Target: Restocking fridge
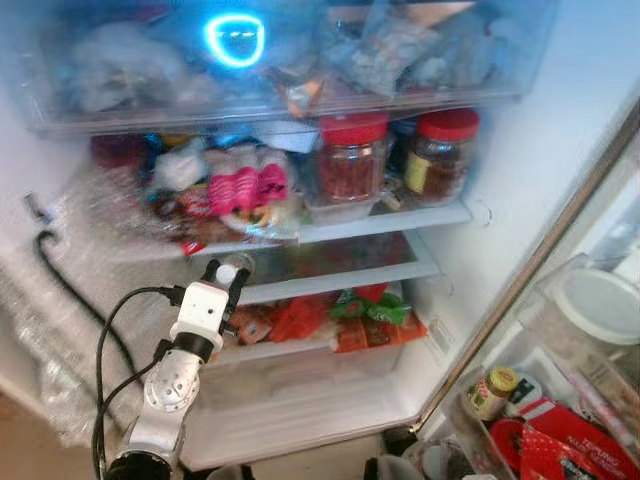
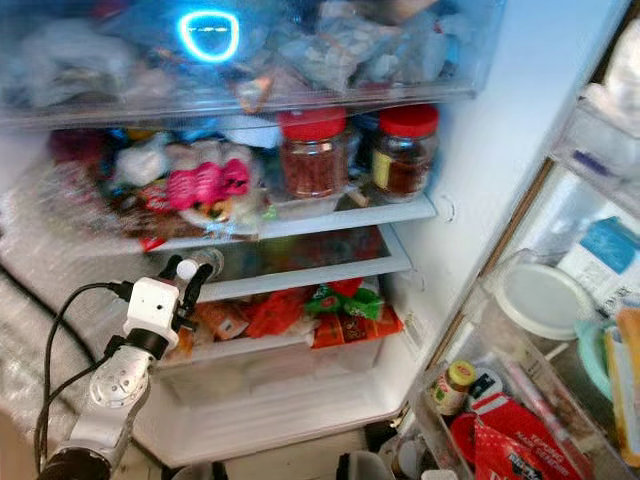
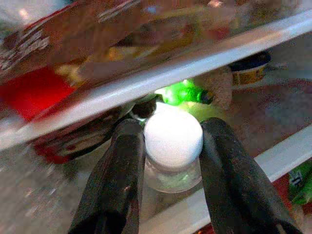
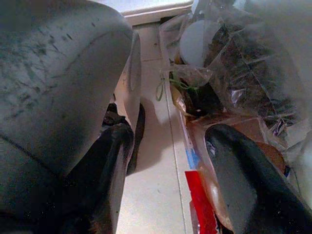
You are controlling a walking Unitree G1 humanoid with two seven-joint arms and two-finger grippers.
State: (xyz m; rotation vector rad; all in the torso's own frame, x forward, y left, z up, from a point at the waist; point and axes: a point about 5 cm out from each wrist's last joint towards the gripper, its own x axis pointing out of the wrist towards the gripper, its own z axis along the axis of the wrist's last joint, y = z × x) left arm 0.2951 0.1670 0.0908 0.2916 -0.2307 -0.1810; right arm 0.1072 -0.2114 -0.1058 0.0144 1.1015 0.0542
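Left gripper (image 1: 226, 276) at the front lip of the middle glass shelf (image 1: 340, 278) of the open fridge, its two black fingers (image 3: 117, 180) clamped on either side of the neck of a clear bottle with a white cap (image 3: 173, 137). The bottle lies on its side, cap toward the robot, its body reaching back over the middle glass shelf; a green-lit bottle (image 3: 183, 92) sits behind it, deeper on the same shelf. Above the shelf stand two red-lidded jars (image 1: 352, 158) and a heap of bagged food (image 1: 235, 190); below it an open shelf holds red and green packets (image 1: 345, 315).

Judged step: seating the bottle on the shelf. To do it well, the bottle should go straight back, low enough to clear the shelf above, until its body is fully supported behind the front lip; release should wait until then, since a round bottle lying flat may roll forward.

Right gripper (image 4: 168, 165) hangs idle above the tiled floor, near bagged goods in the door bins, fingers spread and holding nothing.
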